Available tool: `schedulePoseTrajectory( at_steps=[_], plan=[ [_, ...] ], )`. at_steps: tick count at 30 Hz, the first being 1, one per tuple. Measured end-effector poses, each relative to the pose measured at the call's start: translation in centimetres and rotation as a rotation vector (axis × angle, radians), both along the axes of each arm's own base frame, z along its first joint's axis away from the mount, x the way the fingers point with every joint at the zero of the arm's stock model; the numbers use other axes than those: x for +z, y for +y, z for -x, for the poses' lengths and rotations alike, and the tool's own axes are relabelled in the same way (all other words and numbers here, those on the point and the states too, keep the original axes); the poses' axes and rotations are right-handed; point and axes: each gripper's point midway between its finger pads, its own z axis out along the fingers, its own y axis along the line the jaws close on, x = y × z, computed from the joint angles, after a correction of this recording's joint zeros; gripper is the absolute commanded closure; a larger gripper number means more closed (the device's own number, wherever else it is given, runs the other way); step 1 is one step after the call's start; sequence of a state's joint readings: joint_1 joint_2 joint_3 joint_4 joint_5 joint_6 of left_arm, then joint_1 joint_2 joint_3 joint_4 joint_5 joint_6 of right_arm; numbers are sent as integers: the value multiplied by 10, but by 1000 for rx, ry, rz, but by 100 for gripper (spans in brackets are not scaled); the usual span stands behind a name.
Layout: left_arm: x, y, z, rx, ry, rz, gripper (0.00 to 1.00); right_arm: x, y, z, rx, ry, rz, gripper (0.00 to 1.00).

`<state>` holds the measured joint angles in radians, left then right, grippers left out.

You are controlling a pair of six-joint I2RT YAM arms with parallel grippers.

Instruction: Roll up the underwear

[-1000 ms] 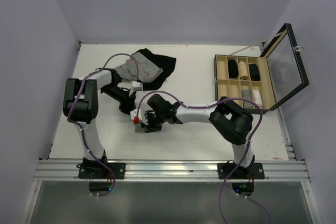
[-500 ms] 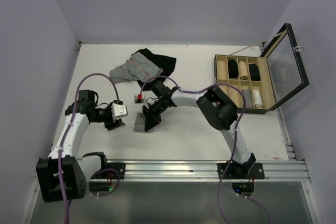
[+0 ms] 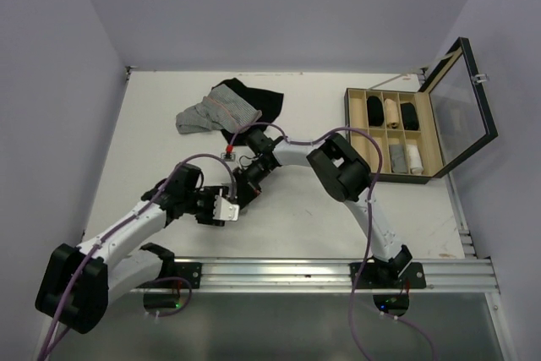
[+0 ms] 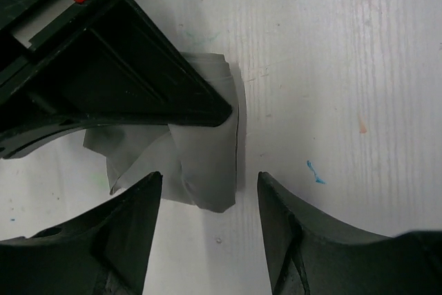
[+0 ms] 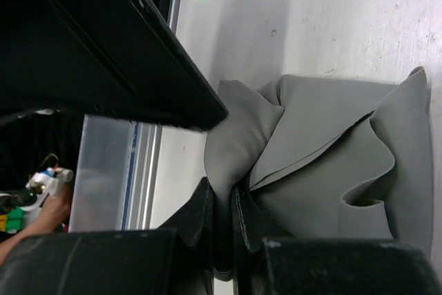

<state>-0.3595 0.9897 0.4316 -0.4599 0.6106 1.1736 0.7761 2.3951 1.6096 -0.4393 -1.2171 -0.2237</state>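
Note:
The underwear (image 4: 204, 160) is a plain grey bundle of folded cloth lying on the white table. My left gripper (image 4: 208, 179) is open, and the near end of the bundle lies between its fingertips without touching either. My right gripper (image 5: 225, 206) is shut on a pinched fold at the edge of the underwear (image 5: 331, 150). In the left wrist view it reaches in from the upper left as a black shape (image 4: 103, 74) over the cloth. In the top view the two grippers, left (image 3: 235, 207) and right (image 3: 245, 183), meet near the table's middle and hide the cloth.
A grey-and-white pinstriped garment (image 3: 211, 112) lies on a black garment (image 3: 260, 101) at the back of the table. An open compartment box (image 3: 358, 128) with rolled items stands at the right, its glass lid (image 3: 463, 95) raised. The table's front rail (image 3: 279, 272) runs close by.
My left arm has swung in from the left side to the bundle, and its jaws have opened wider. My right gripper has kept its hold on the cloth.

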Motion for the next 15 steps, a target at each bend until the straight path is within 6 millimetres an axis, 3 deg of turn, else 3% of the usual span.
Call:
schedulePoseTrajectory(
  at_steps=[5, 11, 14, 15],
  plan=[
    [-17, -10, -8, -7, -4, -63, 42, 0, -1, 2, 2, 50, 16, 100],
    [-30, -18, -13, -5, 44, -116, 87, 1, -1, 1, -4, 72, 35, 96],
    [-30, -20, -13, -7, 100, -141, 100, 1, -3, 0, -10, 81, 46, 81],
    [-30, -21, -14, -10, 112, -143, 100, 2, -4, 0, -13, 87, 56, 77]
  ],
)
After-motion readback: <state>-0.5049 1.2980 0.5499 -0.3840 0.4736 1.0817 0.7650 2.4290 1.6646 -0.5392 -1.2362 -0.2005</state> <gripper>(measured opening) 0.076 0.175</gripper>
